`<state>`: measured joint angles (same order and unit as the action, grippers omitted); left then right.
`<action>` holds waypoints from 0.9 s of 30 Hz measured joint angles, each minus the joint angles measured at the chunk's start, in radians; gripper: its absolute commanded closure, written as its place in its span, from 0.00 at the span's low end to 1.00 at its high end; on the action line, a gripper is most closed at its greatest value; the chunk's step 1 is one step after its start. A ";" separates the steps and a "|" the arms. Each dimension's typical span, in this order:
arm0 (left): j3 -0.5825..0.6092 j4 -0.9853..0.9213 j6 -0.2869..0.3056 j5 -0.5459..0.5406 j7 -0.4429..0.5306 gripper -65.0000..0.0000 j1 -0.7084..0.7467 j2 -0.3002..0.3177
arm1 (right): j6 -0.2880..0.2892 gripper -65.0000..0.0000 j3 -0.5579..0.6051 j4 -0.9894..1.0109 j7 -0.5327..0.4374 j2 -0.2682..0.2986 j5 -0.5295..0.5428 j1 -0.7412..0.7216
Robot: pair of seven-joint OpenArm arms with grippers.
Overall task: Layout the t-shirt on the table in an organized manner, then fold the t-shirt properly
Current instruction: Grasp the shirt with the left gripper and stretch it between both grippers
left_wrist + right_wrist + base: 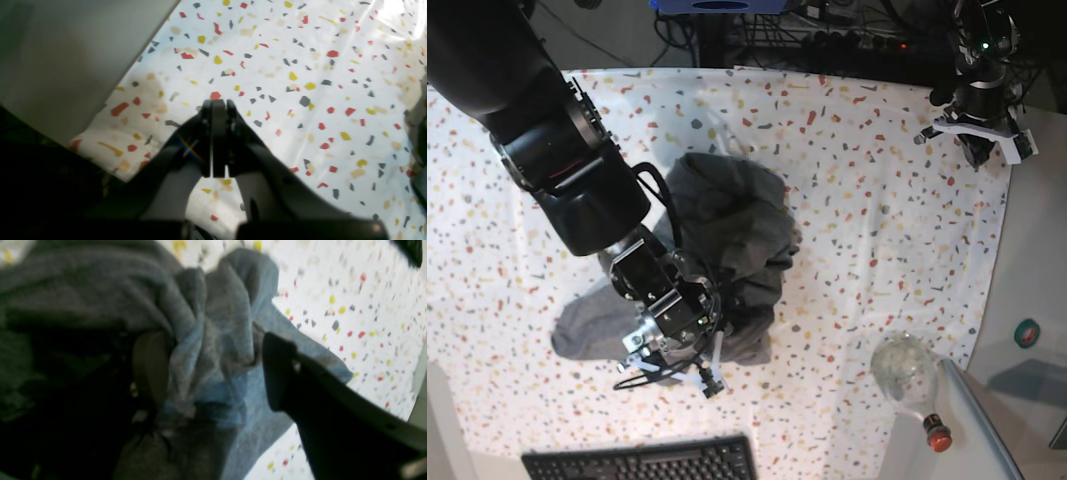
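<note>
The grey t-shirt (727,235) lies crumpled in a heap on the speckled table (877,220), left of the middle. My right gripper (697,340) sits at the heap's near edge. In the right wrist view a bunched fold of the t-shirt (217,340) lies between the two fingers (280,373) of the right gripper (210,350), whose jaws stand wide apart. My left gripper (976,145) hovers at the far right corner, well away from the shirt. The left wrist view shows the left gripper (218,105) shut over bare table (300,66), with nothing in it.
A clear bottle (905,372) with a red cap lies at the near right, by a plain grey side surface (1027,280). A black keyboard (642,462) sits at the front edge. Cables and equipment line the back. The table's edge (133,63) runs beside the left gripper.
</note>
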<state>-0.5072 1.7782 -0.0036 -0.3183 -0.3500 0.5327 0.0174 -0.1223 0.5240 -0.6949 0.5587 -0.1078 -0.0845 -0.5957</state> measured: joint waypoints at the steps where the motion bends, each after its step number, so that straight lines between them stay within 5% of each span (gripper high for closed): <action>1: 0.000 0.000 0.000 0.000 0.000 1.00 0.000 0.000 | 0.000 0.59 -0.009 0.002 0.000 -0.003 0.002 -0.002; 4: 0.039 0.000 -0.008 0.000 0.002 1.00 0.002 0.004 | 0.059 1.00 -0.049 0.001 -0.007 -0.007 0.000 -0.005; 11: 0.221 -0.001 0.000 0.007 0.002 1.00 -0.006 0.005 | 0.086 1.00 -0.200 -0.116 0.096 0.012 -0.002 0.042; 21: 0.534 -0.005 -0.005 0.011 -0.002 1.00 -0.150 0.008 | 0.089 1.00 -0.423 -0.372 0.157 0.168 -0.003 0.108; 27: 0.702 -0.198 -0.013 0.013 0.006 1.00 -0.304 0.013 | 0.089 1.00 -0.520 -0.382 0.159 0.263 -0.003 0.109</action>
<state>0.1947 1.5799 -0.0162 -0.3058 -0.3443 0.2283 0.0303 -0.0330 0.0036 -1.0767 0.7181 0.1555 -0.0875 -0.4870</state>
